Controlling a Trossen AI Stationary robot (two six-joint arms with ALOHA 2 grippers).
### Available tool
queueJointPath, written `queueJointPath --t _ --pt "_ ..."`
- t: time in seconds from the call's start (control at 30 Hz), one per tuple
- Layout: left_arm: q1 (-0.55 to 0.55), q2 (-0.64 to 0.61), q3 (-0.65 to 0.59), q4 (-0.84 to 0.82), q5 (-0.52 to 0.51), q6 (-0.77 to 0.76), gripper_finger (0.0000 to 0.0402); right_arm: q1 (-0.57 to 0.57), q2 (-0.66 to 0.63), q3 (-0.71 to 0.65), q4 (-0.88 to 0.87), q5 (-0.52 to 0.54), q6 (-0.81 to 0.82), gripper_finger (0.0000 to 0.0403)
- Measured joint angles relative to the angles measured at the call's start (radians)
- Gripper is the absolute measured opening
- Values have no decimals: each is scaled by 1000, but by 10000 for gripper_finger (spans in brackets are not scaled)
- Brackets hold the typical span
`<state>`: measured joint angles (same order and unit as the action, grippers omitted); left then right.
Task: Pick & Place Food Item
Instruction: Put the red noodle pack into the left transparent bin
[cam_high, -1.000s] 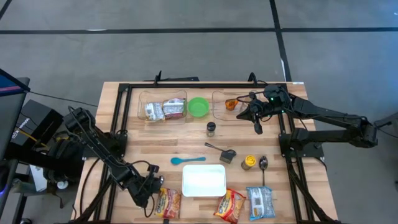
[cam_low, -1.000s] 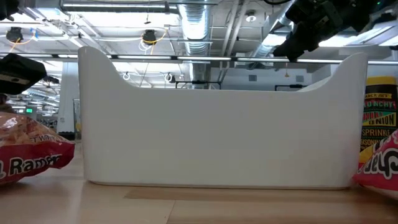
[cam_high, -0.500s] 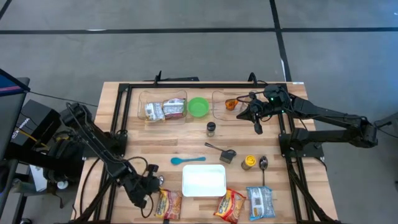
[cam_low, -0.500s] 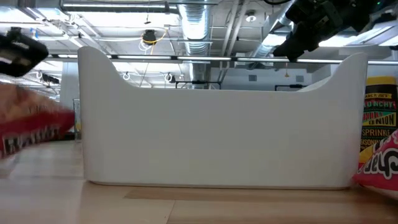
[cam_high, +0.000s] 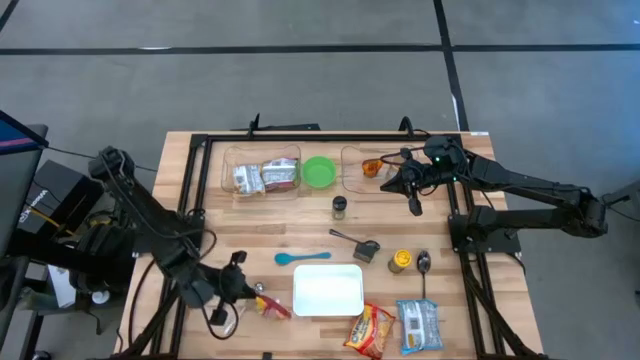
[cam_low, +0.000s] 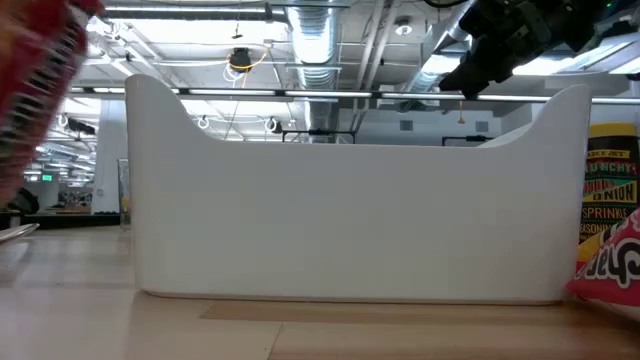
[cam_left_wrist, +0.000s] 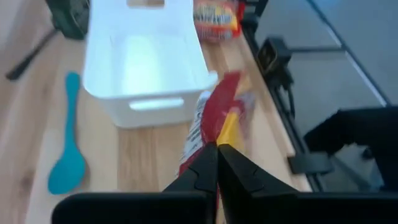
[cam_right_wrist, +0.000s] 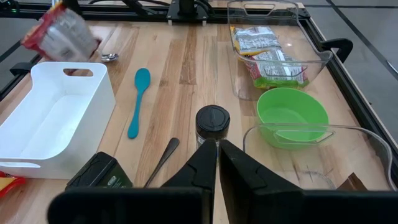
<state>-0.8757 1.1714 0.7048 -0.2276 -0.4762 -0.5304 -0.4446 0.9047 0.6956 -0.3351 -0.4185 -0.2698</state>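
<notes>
Already the left pincer (cam_high: 252, 296) is clamping the red ramen packet (cam_high: 270, 305) and holding it off the worktop (cam_high: 215, 225), low in the high view, just left of the white bin (cam_high: 328, 290). Judging by that, the pick is done and the placing is pending. The right pincer (cam_high: 413, 203), fingers together, is waiting at upper right, apparently empty.
</notes>
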Motion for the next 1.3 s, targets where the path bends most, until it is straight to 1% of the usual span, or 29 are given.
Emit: queueJointPath --t 0.23,0.47,0.63,0.87,0.97,1.03,1.1,1.17,1.3 --pt "0 -105 0 3 -104 2 0 0 0 0 0 0 0 13" --pt "0 -185 0 0 -279 8 0 0 0 0 0 0 0 13" --pt "0 -232 0 0 -425 119 0 0 0 0 0 0 0 13" --pt "27 -292 0 1 -616 380 0 0 0 0 0 0 0 13" --pt "67 -320 0 2 -666 482 0 0 0 0 0 0 0 13" --pt "102 -341 0 3 -667 519 0 0 0 0 0 0 0 13" --pt "141 -363 0 5 -628 525 0 0 0 0 0 0 0 13" --pt "189 -383 0 5 -552 526 0 0 0 0 0 0 0 13" --pt "317 -409 0 4 -365 529 0 0 0 0 0 0 0 13"
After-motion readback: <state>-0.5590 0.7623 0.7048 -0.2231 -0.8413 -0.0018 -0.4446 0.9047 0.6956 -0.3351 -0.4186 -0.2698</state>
